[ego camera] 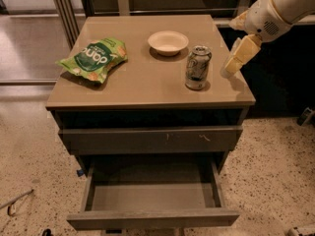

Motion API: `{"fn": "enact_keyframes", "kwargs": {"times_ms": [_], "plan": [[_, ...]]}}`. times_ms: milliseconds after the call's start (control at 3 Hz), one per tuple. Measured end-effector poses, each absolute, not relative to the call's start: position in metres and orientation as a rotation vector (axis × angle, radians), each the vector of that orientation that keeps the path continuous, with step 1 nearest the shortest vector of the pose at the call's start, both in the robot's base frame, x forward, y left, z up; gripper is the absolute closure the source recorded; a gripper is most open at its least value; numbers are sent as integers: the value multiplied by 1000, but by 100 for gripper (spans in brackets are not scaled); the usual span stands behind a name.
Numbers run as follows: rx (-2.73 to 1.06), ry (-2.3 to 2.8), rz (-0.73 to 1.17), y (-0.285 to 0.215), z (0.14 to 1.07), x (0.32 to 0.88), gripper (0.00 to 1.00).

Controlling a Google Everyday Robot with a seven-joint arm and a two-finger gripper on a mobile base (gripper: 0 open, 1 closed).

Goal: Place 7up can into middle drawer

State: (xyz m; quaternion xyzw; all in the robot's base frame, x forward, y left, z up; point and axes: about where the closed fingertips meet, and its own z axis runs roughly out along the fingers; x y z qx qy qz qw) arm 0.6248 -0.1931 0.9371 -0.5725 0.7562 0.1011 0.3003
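Camera view. The 7up can (pixel 198 68) stands upright on the cabinet top (pixel 142 87) near its right edge, just in front of the white bowl (pixel 168 42). My gripper (pixel 235 63) hangs over that edge, beside the can and apart from it; it is open. Below the closed, scratched drawer front (pixel 147 139), the middle drawer (pixel 152 196) stands pulled out. A green snack bag (pixel 93 59) lies at left.

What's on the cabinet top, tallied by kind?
Soda cans: 1 (7up can)
Bowls: 1 (white bowl)
Snack bags: 1 (green snack bag)
Total: 3
The gripper hovers just right of the 7up can, apart from it.
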Motion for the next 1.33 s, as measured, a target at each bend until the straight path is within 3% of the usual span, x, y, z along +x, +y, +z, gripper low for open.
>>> {"fn": "enact_keyframes", "kwargs": {"times_ms": [1333], "plan": [[-1451,1905,478,-146,894,660,0]]}}
